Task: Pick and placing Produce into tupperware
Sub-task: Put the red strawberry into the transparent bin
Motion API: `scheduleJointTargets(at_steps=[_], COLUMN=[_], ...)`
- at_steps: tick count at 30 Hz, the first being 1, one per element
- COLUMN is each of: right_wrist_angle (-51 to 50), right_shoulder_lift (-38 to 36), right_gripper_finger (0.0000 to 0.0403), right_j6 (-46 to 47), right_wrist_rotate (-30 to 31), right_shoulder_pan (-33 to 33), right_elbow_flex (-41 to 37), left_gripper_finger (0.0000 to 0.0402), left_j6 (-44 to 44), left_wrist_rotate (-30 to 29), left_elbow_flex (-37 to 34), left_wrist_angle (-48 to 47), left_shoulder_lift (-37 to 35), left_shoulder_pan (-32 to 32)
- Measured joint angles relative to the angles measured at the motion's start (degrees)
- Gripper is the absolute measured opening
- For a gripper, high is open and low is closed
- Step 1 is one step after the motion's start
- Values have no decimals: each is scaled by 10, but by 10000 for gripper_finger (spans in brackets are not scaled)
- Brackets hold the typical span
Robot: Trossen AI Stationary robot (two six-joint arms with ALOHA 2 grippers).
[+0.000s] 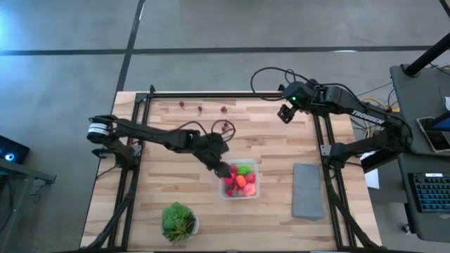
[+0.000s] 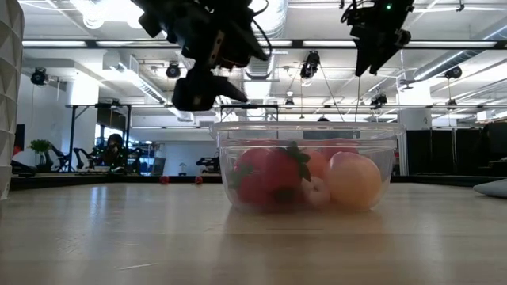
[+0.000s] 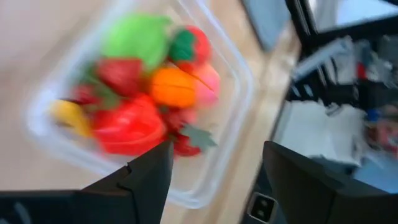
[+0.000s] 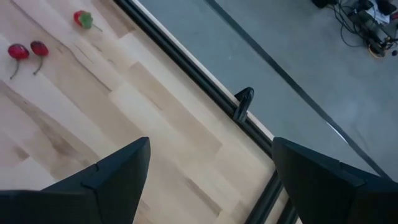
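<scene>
Most of the produce is already in the tub [image 1: 240, 180], which sits right of the table's centre: a lime-green piece [image 3: 135, 36], an orange one [image 3: 172, 87], red berries [image 3: 127, 124] and a yellow bit [image 3: 68, 117] fill it.

Going left to right across the table: the plant [image 1: 178, 220] stands at 7 o'clock near the front edge, and it is no part of the job. The left gripper [image 1: 221, 169] hovers over the tub's 10 o'clock corner, fingers spread with nothing between them, so I judge a piece has just been dropped in.

Still to fetch: small red cherries and berries [image 1: 200, 109] strung along the far edge from 11 to 12 o'clock, and a stemmed pair [image 1: 226, 127] just beyond the left arm.

The slab [image 1: 307, 190] lies at 4 o'clock. The right gripper [image 1: 285, 113] waits at 1 o'clock, fingers wide, empty.
</scene>
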Motion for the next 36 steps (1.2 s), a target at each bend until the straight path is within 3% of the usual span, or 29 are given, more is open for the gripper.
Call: scheduleJointTargets(at_steps=[5,11,15,19,21,24,29,36], right_wrist_angle=[7,11,62,155,225,284,258,145], right_shoulder_lift=[0,0,3,22,41,94,245,460], right_gripper_finger=[329,329,329,329,329,329,329,327], right_j6=[2,11,13,3,21,49,60,53], right_wrist_rotate=[1,-1,-101,-229,-255,-279,-410,-401], right_shoulder_pan=[0,-1,0,0,-3,-22,-74,-91], right_elbow_flex=[0,0,0,0,0,16,107,285], left_gripper_finger=[235,235,235,235,235,235,235,235], left_j6=[29,30,57,88,103,123,163,199], left_wrist_rotate=[-88,-279,-334,-343,-344,-343,-347,-389], left_elbow_flex=[0,-3,-16,-23,-26,-26,-27,-30], left_wrist_angle=[-98,-219,-224,-224,-228,-233,-272,-289], left_shoulder_lift=[-53,-141,-206,-256,-276,-298,-322,-326], left_shoulder_pan=[49,103,129,160,172,184,205,234])
